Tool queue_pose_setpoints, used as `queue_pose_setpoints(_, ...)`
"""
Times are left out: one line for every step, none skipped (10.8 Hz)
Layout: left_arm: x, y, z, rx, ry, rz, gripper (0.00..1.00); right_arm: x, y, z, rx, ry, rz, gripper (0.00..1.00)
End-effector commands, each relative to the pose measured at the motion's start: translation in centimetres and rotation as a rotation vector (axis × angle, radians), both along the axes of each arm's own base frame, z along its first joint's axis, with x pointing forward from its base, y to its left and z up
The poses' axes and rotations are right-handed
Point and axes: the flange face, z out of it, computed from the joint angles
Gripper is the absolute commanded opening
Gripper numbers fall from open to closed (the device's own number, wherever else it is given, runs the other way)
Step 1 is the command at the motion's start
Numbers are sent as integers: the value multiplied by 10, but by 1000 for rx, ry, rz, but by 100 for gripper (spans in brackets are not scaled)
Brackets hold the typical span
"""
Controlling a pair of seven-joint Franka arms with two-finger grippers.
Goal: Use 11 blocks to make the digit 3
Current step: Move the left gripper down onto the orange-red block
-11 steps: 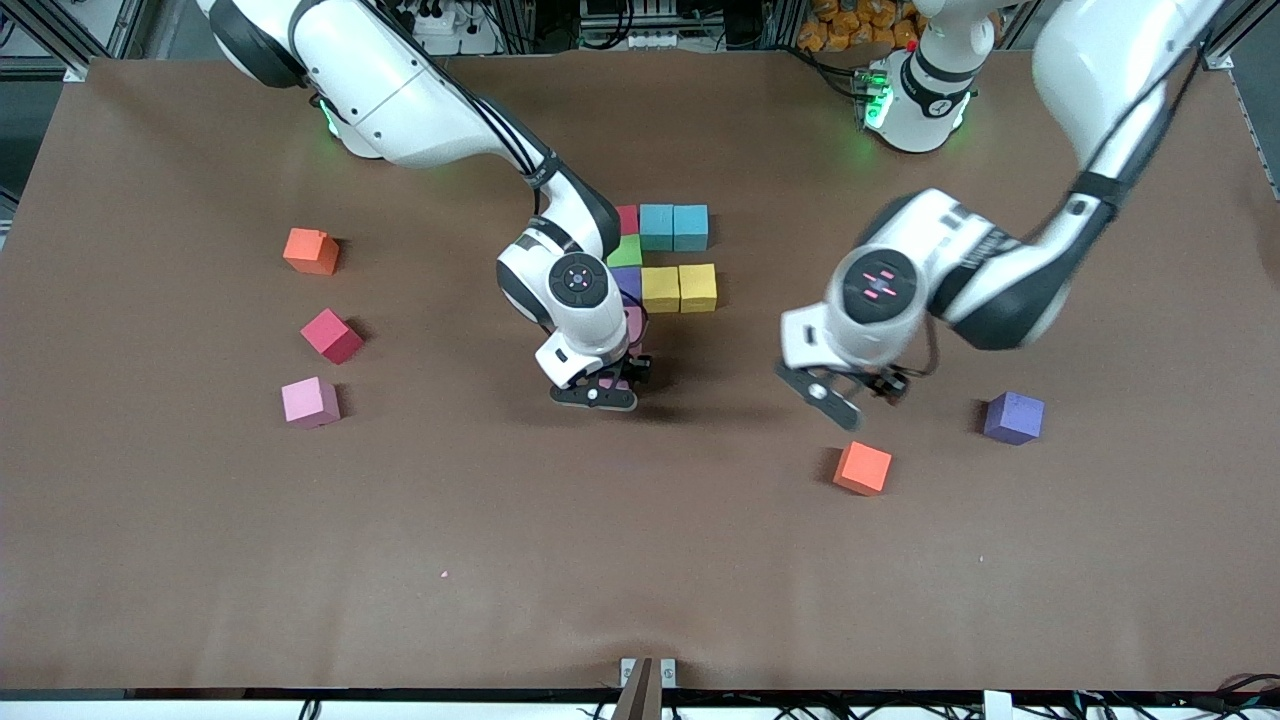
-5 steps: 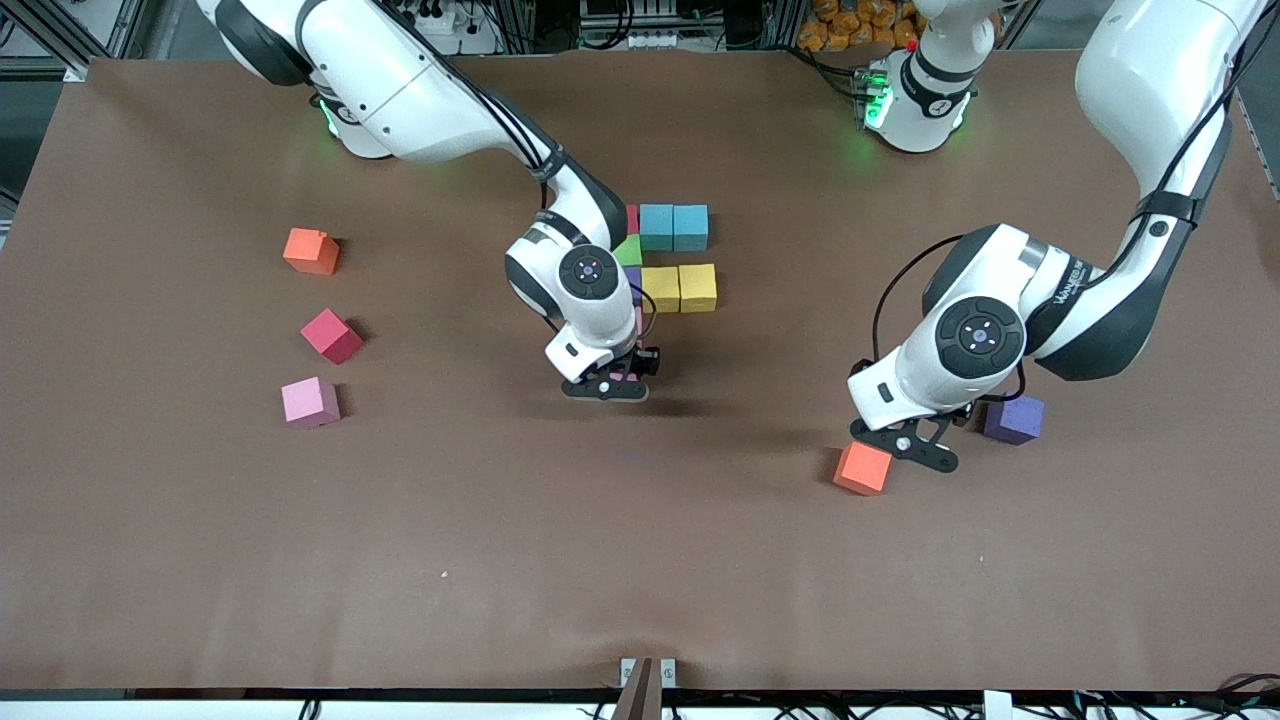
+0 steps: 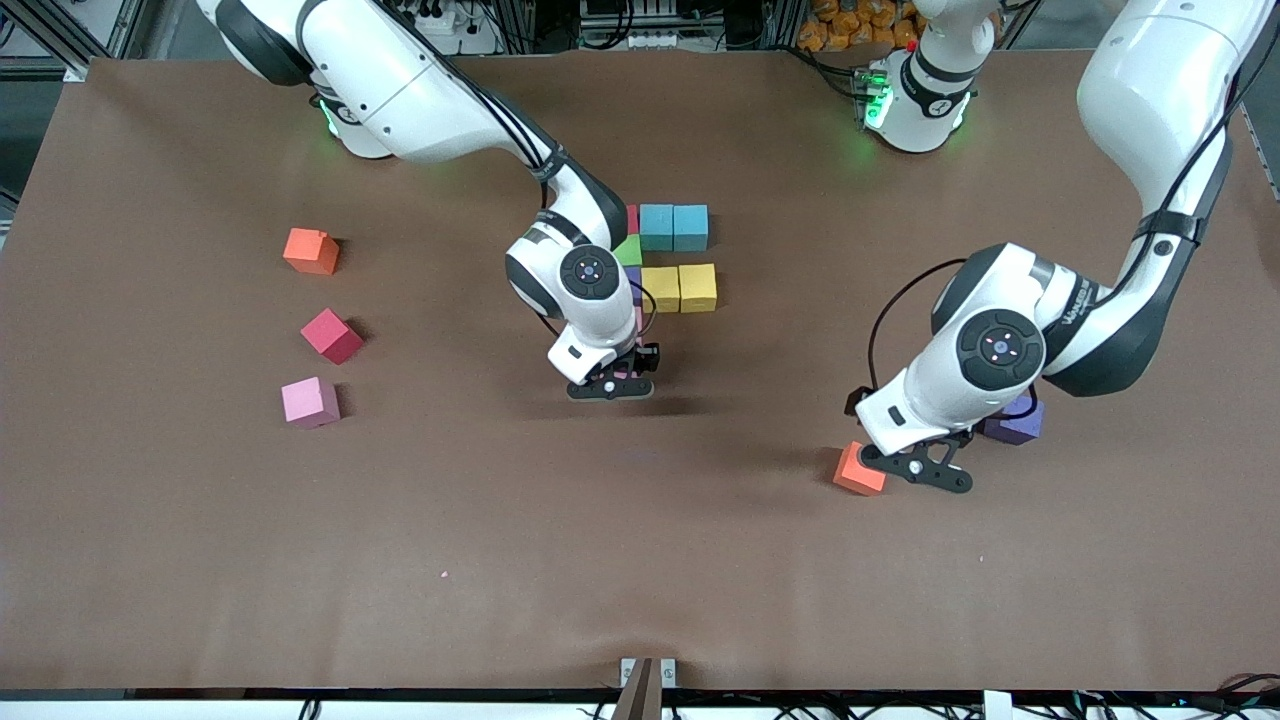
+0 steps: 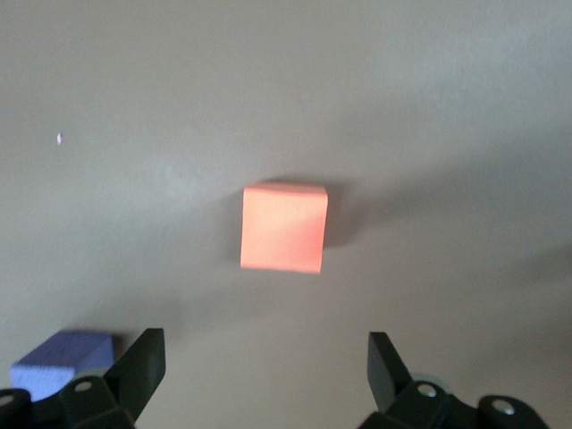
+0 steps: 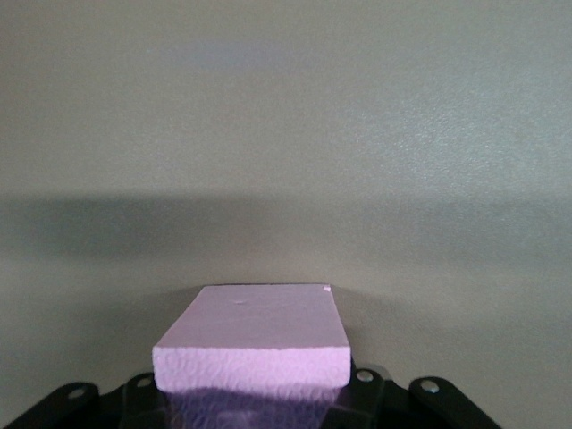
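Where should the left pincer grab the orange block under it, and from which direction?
Straight down from above, closing on two opposite flat side faces of the orange block. It lies flat, clear of the purple block, and the open left pincer hovers about over it.

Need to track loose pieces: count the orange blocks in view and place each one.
2. One orange block lies toward the right arm's end of the table; the other lies under the open left gripper.
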Motion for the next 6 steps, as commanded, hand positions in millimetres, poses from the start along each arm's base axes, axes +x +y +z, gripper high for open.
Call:
queue_pose_setpoints(10, -7, -16, -47, -26, 81, 100, 0, 1, 0, -7, -2, 13, 42)
queue_pose_setpoints(9, -18, -23, -30, -43, 107, 100, 1, 1, -1, -6, -1, 12, 42)
queue_pose_setpoints(10, -27, -36, 10, -62, 111, 100, 0, 2, -1, -6, -1, 13, 42)
queue_pose_setpoints(10, -33, -51, 42, -78, 117, 100, -3, 5, -1, -5, 0, 17, 42)
queue_pose_setpoints(9, -37, -59, 64, -90, 128, 100, -5, 7, -1, -7, 2, 18, 42)
queue_pose_setpoints(13, -29, -65, 62, -96, 130, 100, -5, 6, -2, -11, 6, 18, 42)
